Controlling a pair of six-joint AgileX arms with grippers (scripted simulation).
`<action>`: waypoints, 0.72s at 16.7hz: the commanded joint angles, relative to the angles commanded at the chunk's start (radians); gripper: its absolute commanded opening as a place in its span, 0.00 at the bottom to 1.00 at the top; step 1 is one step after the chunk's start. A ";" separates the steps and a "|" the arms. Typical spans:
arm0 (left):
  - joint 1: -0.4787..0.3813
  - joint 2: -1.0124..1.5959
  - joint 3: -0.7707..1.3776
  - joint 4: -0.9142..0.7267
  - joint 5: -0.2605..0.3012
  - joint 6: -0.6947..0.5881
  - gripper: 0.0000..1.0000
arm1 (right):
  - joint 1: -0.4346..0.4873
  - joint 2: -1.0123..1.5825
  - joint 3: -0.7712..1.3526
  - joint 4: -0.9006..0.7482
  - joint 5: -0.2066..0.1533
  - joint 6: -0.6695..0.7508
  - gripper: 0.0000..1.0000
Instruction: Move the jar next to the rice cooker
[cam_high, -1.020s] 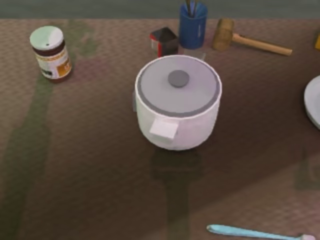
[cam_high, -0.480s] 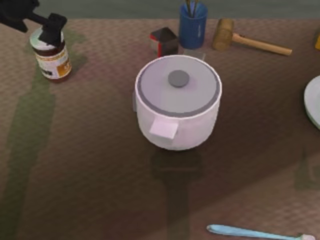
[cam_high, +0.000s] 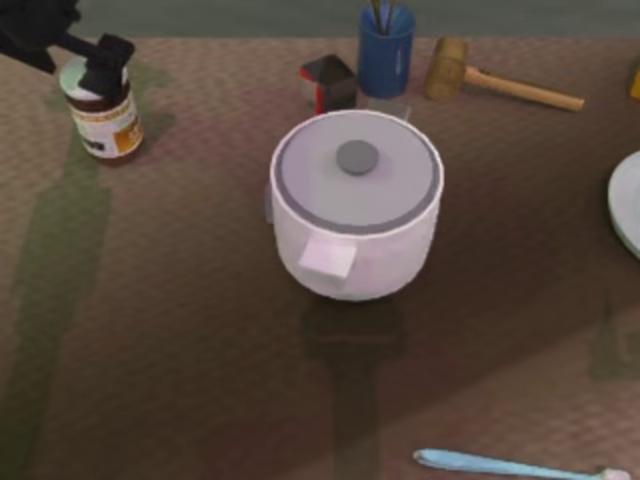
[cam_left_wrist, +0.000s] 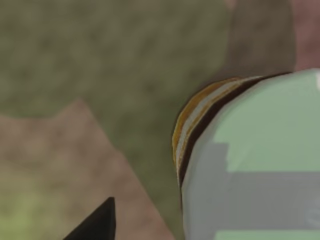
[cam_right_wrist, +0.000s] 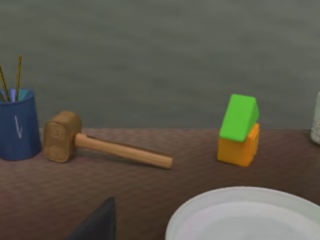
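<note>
Left hand (cam_high: 92, 62) hangs right over the jar (cam_high: 108, 120) at the bench's far left; its grip can't be read. Rice cooker (cam_high: 355, 205) sits well apart at centre. Right hand is out of sight.

Jar (cam_high: 105, 110): small cylinder, white lid, dark brown contents, white-and-orange label; upright on the table's far left, directly beneath the left gripper (cam_high: 95, 62), whose dark fingers overlap the lid; the left wrist view shows its lid and label edge (cam_left_wrist: 260, 165) close below. Cooker (cam_high: 355, 205): large white round pot, grey-ringed lid, dark grey knob, square front tab; upright, lid on, well apart from the gripper, toward the table's middle.
</note>
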 joint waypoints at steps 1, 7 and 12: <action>0.000 0.004 -0.012 0.018 -0.001 -0.002 1.00 | 0.000 0.000 0.000 0.000 0.000 0.000 1.00; -0.009 0.036 -0.094 0.134 -0.003 -0.010 1.00 | 0.000 0.000 0.000 0.000 0.000 0.000 1.00; -0.009 0.037 -0.095 0.136 -0.003 -0.011 0.92 | 0.000 0.000 0.000 0.000 0.000 0.000 1.00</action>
